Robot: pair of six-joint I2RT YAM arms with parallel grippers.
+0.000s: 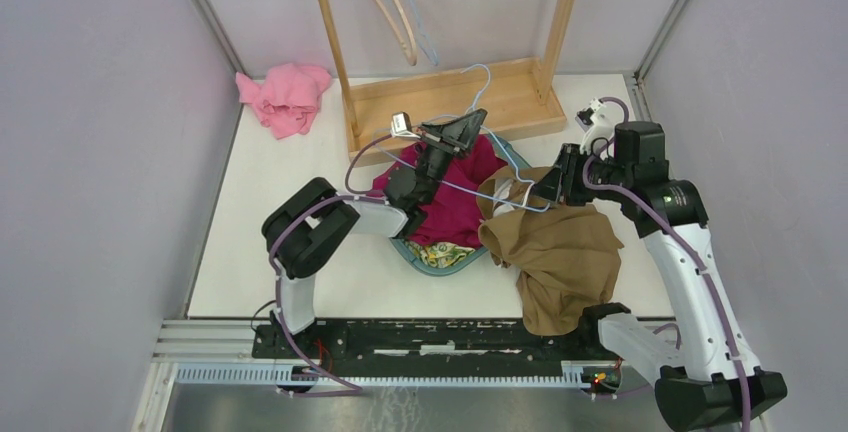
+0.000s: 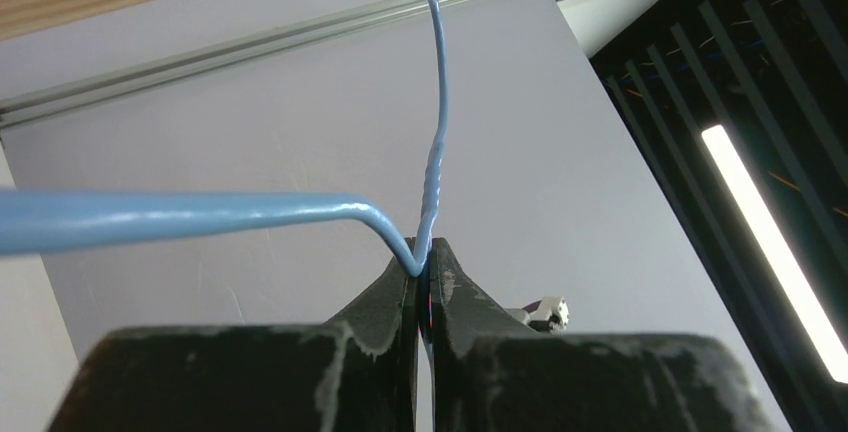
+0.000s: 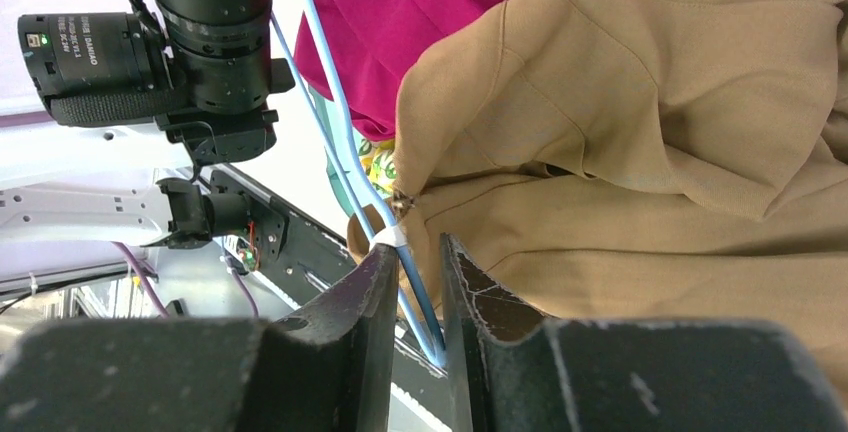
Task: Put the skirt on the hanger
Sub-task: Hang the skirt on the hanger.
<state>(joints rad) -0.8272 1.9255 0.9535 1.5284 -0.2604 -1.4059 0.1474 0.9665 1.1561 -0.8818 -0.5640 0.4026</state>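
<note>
A light-blue wire hanger (image 1: 497, 147) lies tilted over the clothes at the middle of the table. My left gripper (image 1: 470, 124) is shut on its neck just under the hook, and the left wrist view shows the wire (image 2: 436, 152) pinched between the tips (image 2: 423, 262). The skirt (image 1: 555, 257) is tan and crumpled, and it lies beneath the hanger's right end and down to the near edge. My right gripper (image 1: 545, 190) is at that end. Its jaws (image 3: 420, 252) stand narrowly apart around the hanger's corner (image 3: 330, 132), unclamped, with the skirt (image 3: 640, 102) just behind.
A magenta garment (image 1: 455, 202) lies under the hanger, on top of a yellow, patterned piece (image 1: 440, 255). A wooden rack (image 1: 450, 97) with other hangers (image 1: 390, 2) stands at the back. A pink cloth (image 1: 285, 97) is bunched at the back left. Walls close in both sides.
</note>
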